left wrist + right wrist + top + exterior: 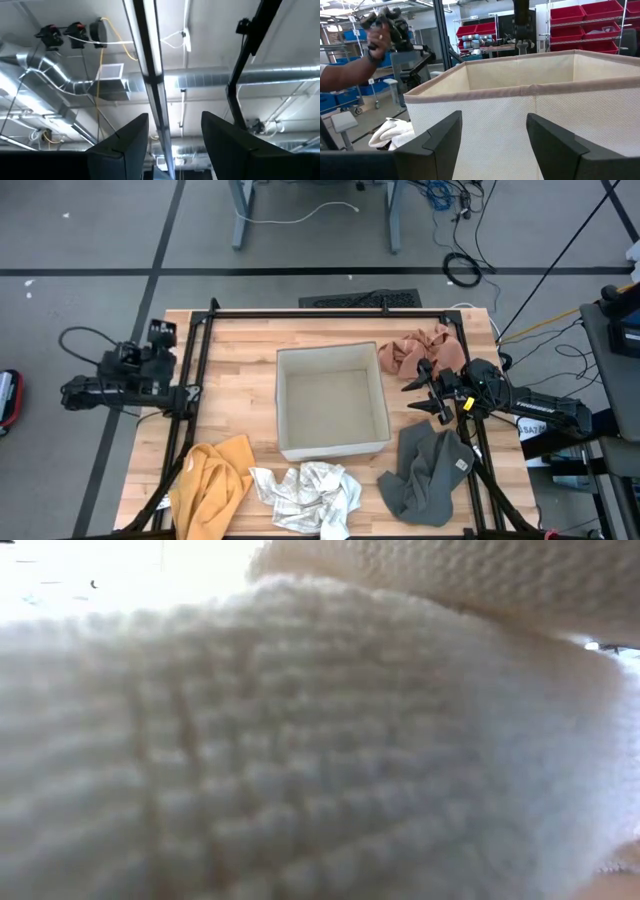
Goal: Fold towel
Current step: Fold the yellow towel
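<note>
High view gives you the whole table: the beige bin (332,402) mid-table, towels around it, the grey towel (428,475) just beside your right gripper (428,391). Low view is blocked by white cloth (300,740). Both grippers stand open and empty; the left gripper (185,395) hangs at the table's left edge.

The high view looked straight down over the whole counter (240,360). The low view was pressed against white knit cloth (300,740). The left wrist camera faced the ceiling; the right wrist camera faced the bin (530,100) just ahead of its tool, shared with the high view.
</note>
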Robot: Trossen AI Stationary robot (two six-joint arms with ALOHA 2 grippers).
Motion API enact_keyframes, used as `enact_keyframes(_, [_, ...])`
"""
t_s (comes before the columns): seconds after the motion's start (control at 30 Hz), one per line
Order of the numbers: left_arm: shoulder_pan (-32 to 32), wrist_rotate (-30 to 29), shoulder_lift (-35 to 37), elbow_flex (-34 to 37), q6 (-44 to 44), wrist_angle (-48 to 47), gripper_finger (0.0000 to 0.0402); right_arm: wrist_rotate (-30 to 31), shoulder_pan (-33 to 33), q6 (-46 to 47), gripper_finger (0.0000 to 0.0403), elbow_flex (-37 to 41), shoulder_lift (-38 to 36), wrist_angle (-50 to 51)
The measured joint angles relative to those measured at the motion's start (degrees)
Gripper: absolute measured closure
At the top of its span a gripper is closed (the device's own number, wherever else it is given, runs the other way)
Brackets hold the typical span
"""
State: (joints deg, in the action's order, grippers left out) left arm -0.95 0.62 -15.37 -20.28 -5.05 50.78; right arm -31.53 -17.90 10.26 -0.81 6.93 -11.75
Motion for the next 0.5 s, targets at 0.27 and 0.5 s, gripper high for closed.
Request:
enact_keyframes(0.27, [0.3, -2.1, -17.1, -18.6, -3.0, -24.2, 0.0211, 0.0, 0.0, 0.0, 0.0190, 0.0, 0.0, 0.0])
enact_keyframes(0.5, [0.2, -8.4, -30.2, -31.2, -3.2, -59.0, 0.0211, 0.0, 0.0, 0.0, 0.0190, 0.0, 0.0, 0.0])
